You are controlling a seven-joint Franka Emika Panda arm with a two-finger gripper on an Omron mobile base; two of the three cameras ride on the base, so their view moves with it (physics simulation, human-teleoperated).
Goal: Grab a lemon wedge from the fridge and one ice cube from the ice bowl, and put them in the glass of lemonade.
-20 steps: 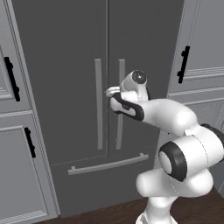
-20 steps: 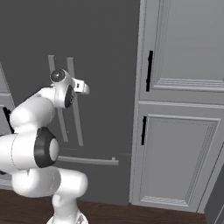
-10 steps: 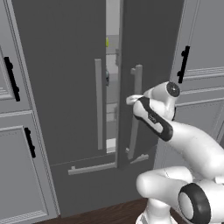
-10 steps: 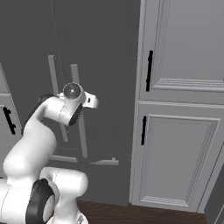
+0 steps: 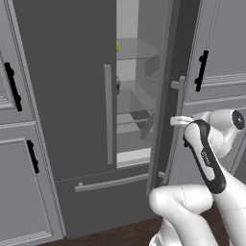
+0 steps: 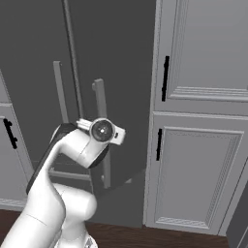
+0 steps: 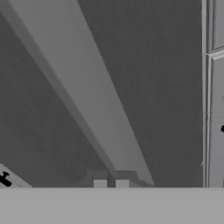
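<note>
Left base view shows me the fridge (image 5: 62, 91) with its right door (image 5: 166, 96) swung partly open, so only step 1 is underway. On an upper glass shelf (image 5: 139, 50) sits the lemon wedge (image 5: 117, 46), ungrabbed. My tool (image 7: 111, 183) is clenched by the door handle (image 5: 178, 125), apparently grasping nothing.

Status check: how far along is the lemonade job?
Early. Done: the fridge's right door stands partly open, shelves visible. In hand: gripper with jaws shut, at that door's bar handle. Left: a small yellow piece sits on an upper shelf, ungrabbed; ice cube and glass all remain.
</note>
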